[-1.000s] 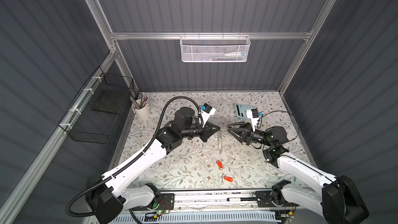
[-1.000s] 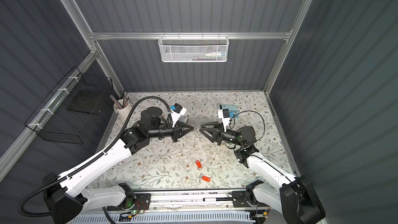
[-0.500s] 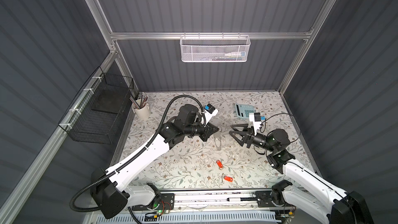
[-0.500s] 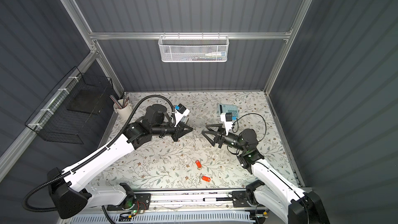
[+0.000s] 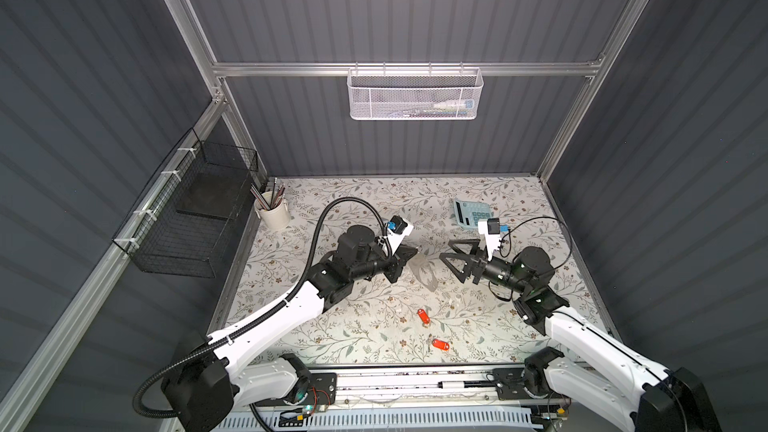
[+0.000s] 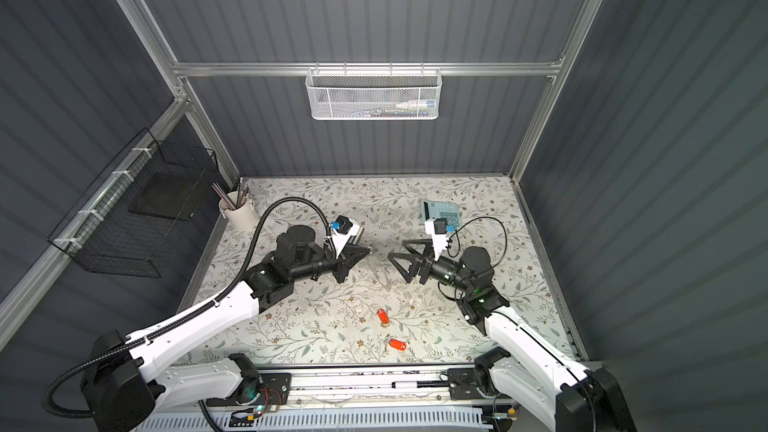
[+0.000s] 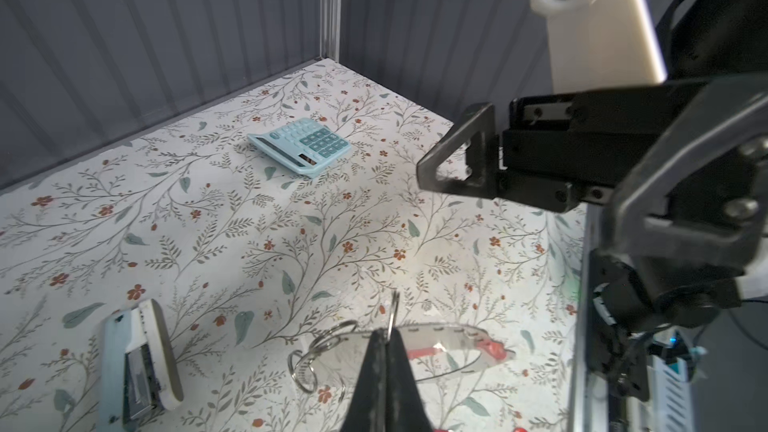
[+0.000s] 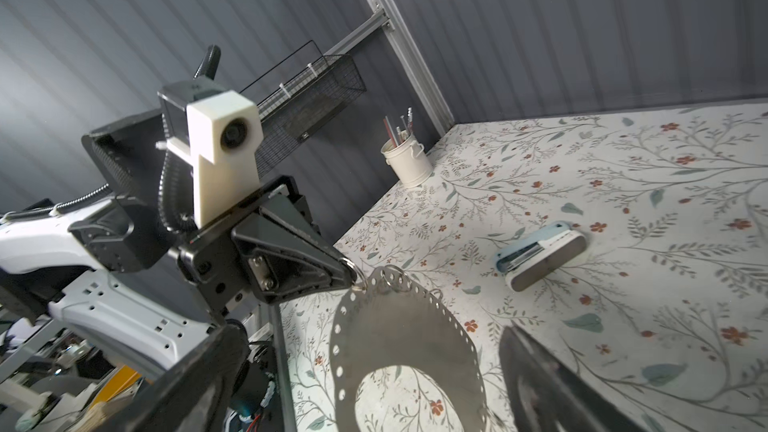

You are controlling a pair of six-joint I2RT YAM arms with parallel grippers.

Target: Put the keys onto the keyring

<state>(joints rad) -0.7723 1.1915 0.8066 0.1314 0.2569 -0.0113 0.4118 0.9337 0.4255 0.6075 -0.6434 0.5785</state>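
Note:
The keyring (image 8: 399, 326), a thin gray plate with small holes along its rim and a big oval opening, hangs in the air over the middle of the table (image 5: 426, 274) (image 6: 380, 270). My left gripper (image 5: 414, 251) (image 8: 349, 272) is shut on a small metal ring at the plate's rim (image 7: 386, 336). My right gripper (image 5: 448, 258) (image 6: 397, 257) stands wide open facing it, and in the right wrist view the plate lies between its spread fingers (image 8: 199, 380) without touching them. The two red-orange keys (image 5: 422, 316) (image 5: 440, 344) lie on the table nearer the front edge.
A pale blue stapler (image 8: 540, 255) lies on the table behind the keyring. A blue calculator (image 5: 473, 213) sits at the back right, and a white pen cup (image 5: 273, 211) at the back left. A black wire basket (image 5: 195, 218) hangs on the left wall.
My right gripper's jaws have spread much wider and that arm has drawn back slightly to the right. The left gripper has shifted a little left, still shut on the keyring.

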